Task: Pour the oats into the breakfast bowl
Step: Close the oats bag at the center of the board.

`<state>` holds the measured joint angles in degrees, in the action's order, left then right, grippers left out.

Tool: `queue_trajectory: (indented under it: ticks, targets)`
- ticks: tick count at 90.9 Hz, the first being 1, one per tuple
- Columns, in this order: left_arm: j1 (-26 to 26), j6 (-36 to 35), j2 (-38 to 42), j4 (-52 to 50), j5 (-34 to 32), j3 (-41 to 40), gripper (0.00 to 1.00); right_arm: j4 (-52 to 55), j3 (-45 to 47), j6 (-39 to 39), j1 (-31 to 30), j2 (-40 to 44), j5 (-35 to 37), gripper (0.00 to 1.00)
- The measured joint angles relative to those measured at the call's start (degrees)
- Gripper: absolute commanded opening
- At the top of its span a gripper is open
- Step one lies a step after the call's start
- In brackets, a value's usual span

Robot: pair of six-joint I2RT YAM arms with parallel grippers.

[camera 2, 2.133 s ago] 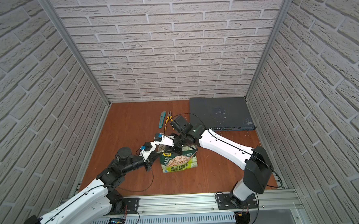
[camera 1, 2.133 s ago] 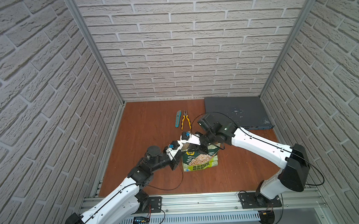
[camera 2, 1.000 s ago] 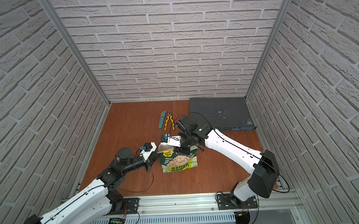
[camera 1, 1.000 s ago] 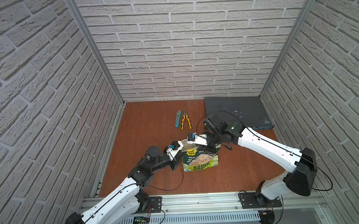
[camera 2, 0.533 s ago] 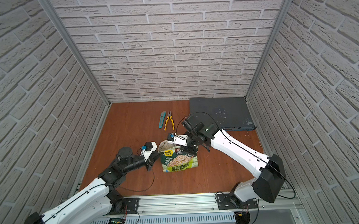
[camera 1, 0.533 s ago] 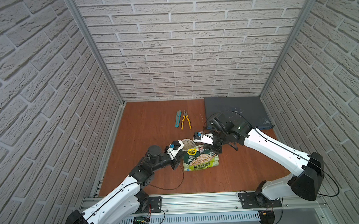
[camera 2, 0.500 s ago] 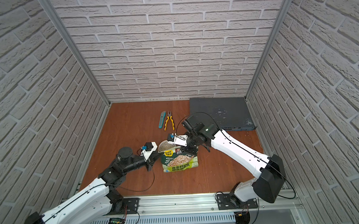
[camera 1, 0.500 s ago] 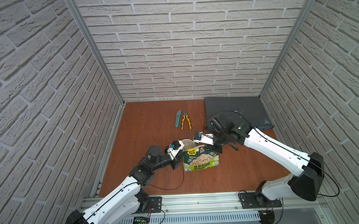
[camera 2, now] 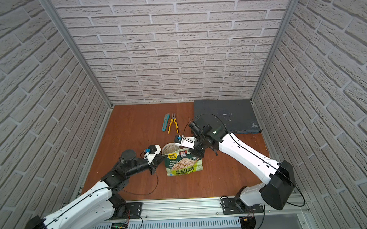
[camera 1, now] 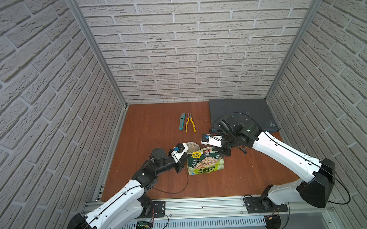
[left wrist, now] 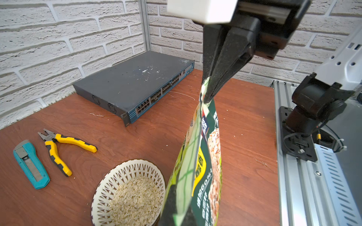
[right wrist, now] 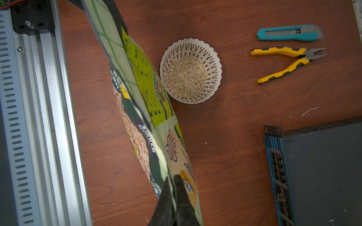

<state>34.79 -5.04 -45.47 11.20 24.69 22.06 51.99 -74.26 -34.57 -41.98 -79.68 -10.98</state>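
lying heaped in the breakfast bowl, the oats show only in the wrist views: pale beige flakes covering its floor. in both top views the pouch hides them, and only the bowl's white lattice wall shows. the bowl sits near the middle of the desk. the dark-green and lime pouch, printed with an oat picture, is held upright just in front of it. its mouth edge is up, its printed face is toward the front edge, and its long top edge runs parallel to that edge. the left end effector is clamped on the top left corner, the right end effector on the top right. pliers and a box cutter lie nearer the back edge, and a network switch fills the back right corner.
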Motion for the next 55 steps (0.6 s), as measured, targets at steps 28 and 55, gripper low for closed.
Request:
queue_trajectory:
  ticks: [28,55]
  targets:
    - [0.0,0.0,0.1,0.0,0.0,0.0,0.00,1.9,0.2,-0.4,0.6,1.3,2.7,0.17]
    - [0.0,0.0,0.1,0.0,0.0,0.0,0.00,3.7,1.0,-0.6,1.4,3.0,5.5,0.03]
